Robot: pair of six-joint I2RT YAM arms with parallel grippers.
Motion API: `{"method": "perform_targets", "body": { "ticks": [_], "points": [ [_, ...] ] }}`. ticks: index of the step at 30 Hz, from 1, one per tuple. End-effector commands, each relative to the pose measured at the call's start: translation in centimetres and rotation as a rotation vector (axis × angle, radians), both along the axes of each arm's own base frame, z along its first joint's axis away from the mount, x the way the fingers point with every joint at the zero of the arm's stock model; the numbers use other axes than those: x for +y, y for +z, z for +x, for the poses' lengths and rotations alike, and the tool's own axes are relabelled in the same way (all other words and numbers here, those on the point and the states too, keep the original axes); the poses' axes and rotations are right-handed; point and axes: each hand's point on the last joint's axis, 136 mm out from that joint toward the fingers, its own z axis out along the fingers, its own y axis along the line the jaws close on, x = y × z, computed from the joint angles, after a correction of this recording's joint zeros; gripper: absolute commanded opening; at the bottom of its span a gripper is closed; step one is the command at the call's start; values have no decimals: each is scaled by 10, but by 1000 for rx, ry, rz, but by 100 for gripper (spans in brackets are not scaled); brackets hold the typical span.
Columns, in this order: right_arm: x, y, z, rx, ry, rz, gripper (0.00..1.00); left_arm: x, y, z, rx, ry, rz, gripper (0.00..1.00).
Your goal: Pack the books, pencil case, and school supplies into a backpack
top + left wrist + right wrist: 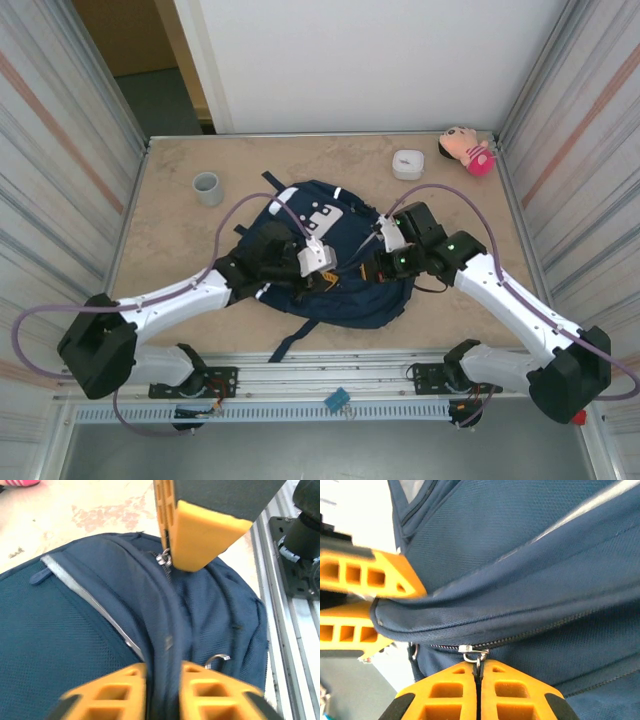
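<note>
The navy backpack (330, 290) lies flat in the middle of the table, its white patches (325, 215) on the far side. My right gripper (478, 672) is shut on the metal zip pull (476, 656) of a closed zip line. It also appears at the top of the left wrist view, where its fingers (200, 525) pinch the pull (164, 557). My left gripper (164, 672) has its jaws parted, and a raised fold of backpack fabric (170, 630) runs between them. Both grippers (336, 270) (362, 268) face each other, a gap between their tips, over the bag. The books, pencil case and school supplies are hidden.
A grey cup (207, 187) stands at the back left. At the back right are a white rounded box (407, 163) and a pink plush toy (466, 150). Metal walls close both sides. A rail (330, 378) runs along the near edge.
</note>
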Motion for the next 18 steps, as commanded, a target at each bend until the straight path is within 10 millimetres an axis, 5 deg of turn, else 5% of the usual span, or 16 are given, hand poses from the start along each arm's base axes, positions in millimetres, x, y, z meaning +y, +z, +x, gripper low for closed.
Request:
{"method": "perform_targets", "body": {
  "ticks": [1, 4, 8, 12, 18],
  "points": [
    [5, 3, -1, -19, -29, -8, 0, 20, 11, 18, 85, 171, -1, 44],
    [8, 3, 0, -16, -72, -9, 0, 33, 29, 25, 271, 392, -69, 57],
    [13, -3, -3, -15, -79, -23, 0, 86, 29, 32, 504, 840, -148, 68],
    [17, -8, -7, -5, -60, -52, 0, 123, 0, 15, 758, 1130, -194, 75],
    [23, -11, -12, -53, -38, -121, 0, 130, -44, 16, 951, 1263, -316, 71]
  ]
}}
